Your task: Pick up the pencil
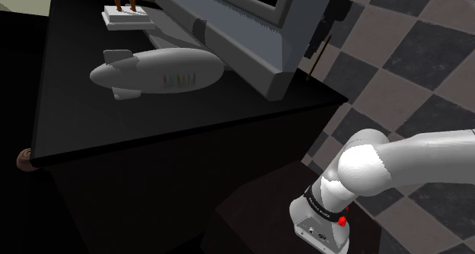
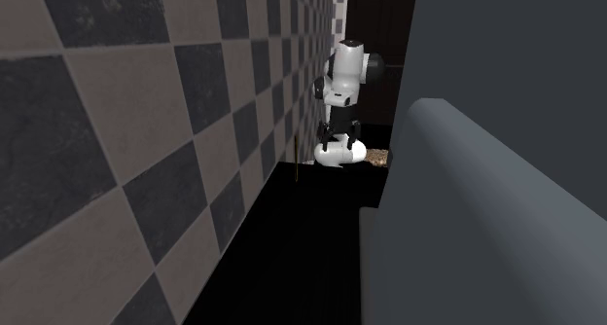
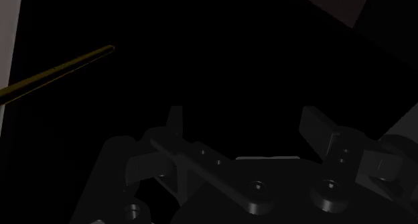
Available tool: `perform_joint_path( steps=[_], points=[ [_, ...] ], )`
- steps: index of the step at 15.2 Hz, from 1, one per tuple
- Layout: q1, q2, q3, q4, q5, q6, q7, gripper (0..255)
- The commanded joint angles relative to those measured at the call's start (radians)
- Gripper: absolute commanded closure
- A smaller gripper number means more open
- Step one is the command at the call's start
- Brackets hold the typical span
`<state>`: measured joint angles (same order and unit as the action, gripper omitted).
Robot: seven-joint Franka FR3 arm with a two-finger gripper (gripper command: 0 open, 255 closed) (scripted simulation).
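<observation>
1. The pencil (image 3: 57, 72) is a thin, straight stick. Its lit side is dull olive-yellow and its end is dark. In the wrist view it lies slanted ahead of the gripper (image 3: 244, 125), off to one side and well apart from the fingers (image 3: 315, 125).
2. In the shoulder view the pencil (image 1: 320, 58) is a fine dark line, tilted, on the table near its right-hand corner.
3. In the second exterior view it stands almost upright beside the chequered wall (image 2: 146, 128), near the arm (image 2: 345, 75).
4. The claw is wide: its two black fingers stand apart with nothing between them.
5. The table is dark and matt, with a flat top and sharp edges.
6. A blimp model (image 1: 156, 71) lies on the table. It is pale grey, smooth and rounded, with tail fins and faint coloured marks on its flank.
7. Behind it leans a grey frame (image 1: 243, 32) with bevelled edges.
8. The wall tiles alternate between dark and grey-brown squares and are faintly mottled.
9. The arm's casing is glossy white and rounded.
</observation>
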<state>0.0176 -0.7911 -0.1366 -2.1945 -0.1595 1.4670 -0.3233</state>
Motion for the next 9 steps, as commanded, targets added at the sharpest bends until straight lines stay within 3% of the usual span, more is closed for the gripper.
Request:
perform_joint_path(
  steps=[1, 9],
  points=[
    [0.01, 0.03, -0.044, 0.077, -0.026, -0.06, -0.094, 0],
    [0.069, 0.228, -0.23, 0.411, -0.115, -0.232, -0.477, 0]
  ],
)
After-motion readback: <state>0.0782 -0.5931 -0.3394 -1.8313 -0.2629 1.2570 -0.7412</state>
